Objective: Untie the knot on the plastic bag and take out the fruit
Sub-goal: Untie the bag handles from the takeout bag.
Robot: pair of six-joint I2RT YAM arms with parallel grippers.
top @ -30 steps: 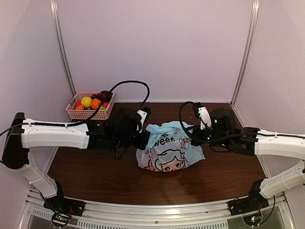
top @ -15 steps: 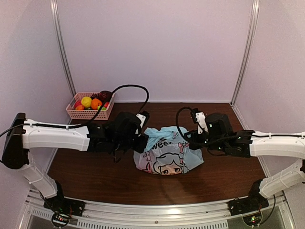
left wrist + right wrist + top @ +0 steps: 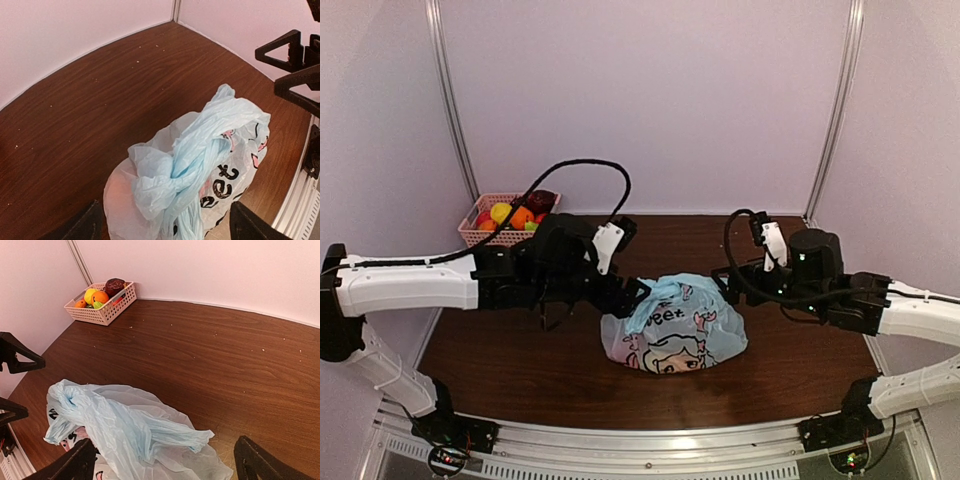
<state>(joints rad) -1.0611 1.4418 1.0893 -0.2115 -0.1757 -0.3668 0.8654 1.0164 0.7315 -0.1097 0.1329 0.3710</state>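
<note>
Brown wood-grain table (image 3: pixel 520 370) with pale walls round it, and the bag (image 3: pixel 675 325) sits at its middle, between my two arms. It lies wider left to right, cartoon print facing the near edge. A twisted strand of its handles (image 3: pixel 200 150) rises off the top and points toward my left gripper (image 3: pixel 636 293). From the left wrist, that strand runs from upper right down to lower left.

I can't pick out the knot itself: the plastic bunches into folds low on the strand and nothing reads as a clear lump. What's inside the bag is only a peach blur through the film. The back of the bag is hidden in the top view.

Both forearms reach in nearly level from the sides, wrists facing each other across the bag. Left gripper's fingers (image 3: pixel 90 222) are spread wide, with the crumpled top between them, not pinched. Right gripper (image 3: pixel 725 287) is likewise spread, its fingers (image 3: pixel 75 460) either side of loose plastic.

Far left corner holds a basket (image 3: pixel 480 238) with fruit (image 3: pixel 99 295) in it.
</note>
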